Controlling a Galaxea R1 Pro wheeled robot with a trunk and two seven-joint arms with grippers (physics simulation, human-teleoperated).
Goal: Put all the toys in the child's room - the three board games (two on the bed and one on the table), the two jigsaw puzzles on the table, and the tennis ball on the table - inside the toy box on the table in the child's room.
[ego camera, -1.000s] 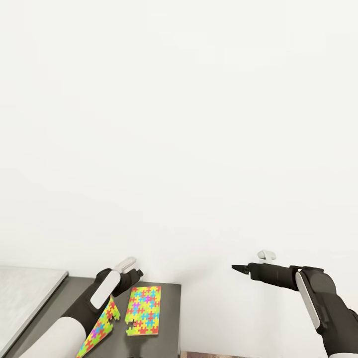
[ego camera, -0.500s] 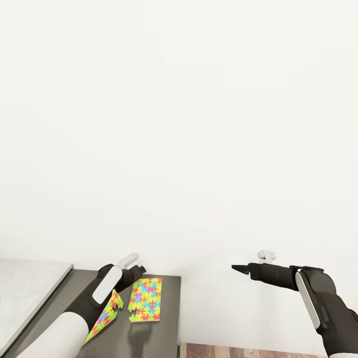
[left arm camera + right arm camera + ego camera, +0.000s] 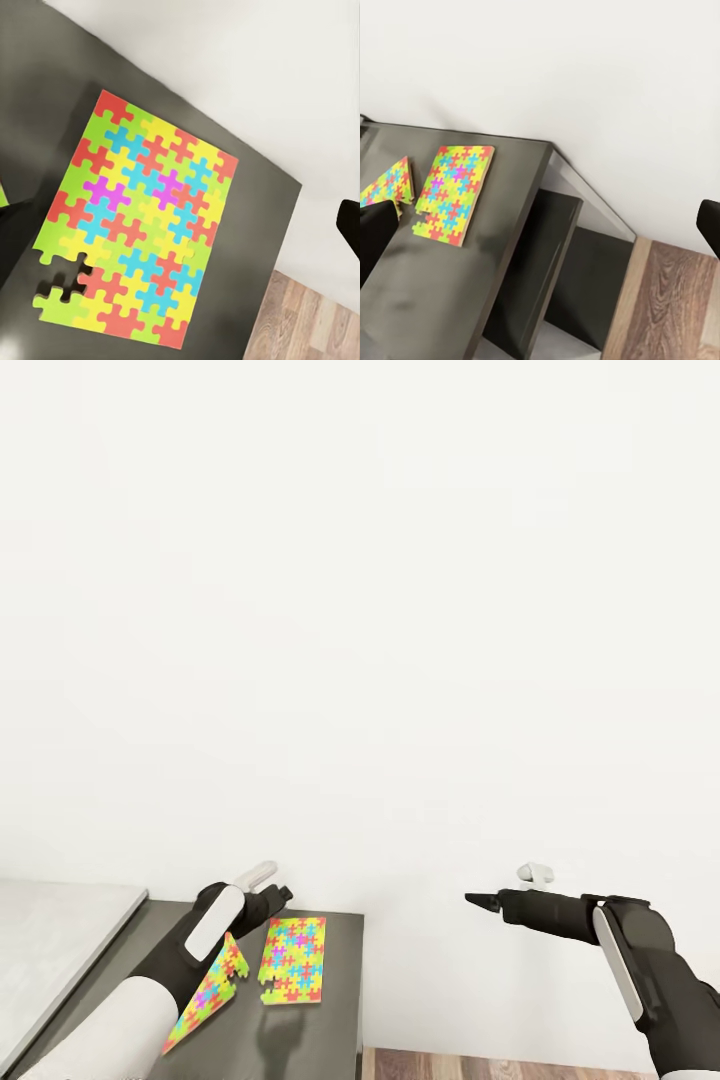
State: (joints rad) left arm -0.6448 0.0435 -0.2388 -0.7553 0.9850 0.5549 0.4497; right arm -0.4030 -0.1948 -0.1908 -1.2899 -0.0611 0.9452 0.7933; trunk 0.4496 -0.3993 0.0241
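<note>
Two jigsaw puzzles are on the dark grey cabinet section of the table (image 3: 335,1000). One puzzle (image 3: 292,960) (image 3: 142,225) (image 3: 454,193) lies flat near the wall. The other puzzle (image 3: 205,995) (image 3: 388,184) lies flat too, turned at an angle and partly hidden by my left arm (image 3: 272,900) (image 3: 180,225). In the left wrist view the fingers are wide apart over the first puzzle, with a green sliver beside one finger. My right gripper (image 3: 472,900) (image 3: 544,229) hangs open and empty, off the cabinet's right end.
The pale desk top (image 3: 60,930) joins the cabinet at the left. A blank white wall stands close behind. Open shelves (image 3: 555,262) show under the cabinet's end, and wood-plank floor (image 3: 480,1065) lies to its right.
The whole view has shifted a little, so the cabinet sits higher in the picture. Relative to it, both arms and both puzzles have barely moved.
</note>
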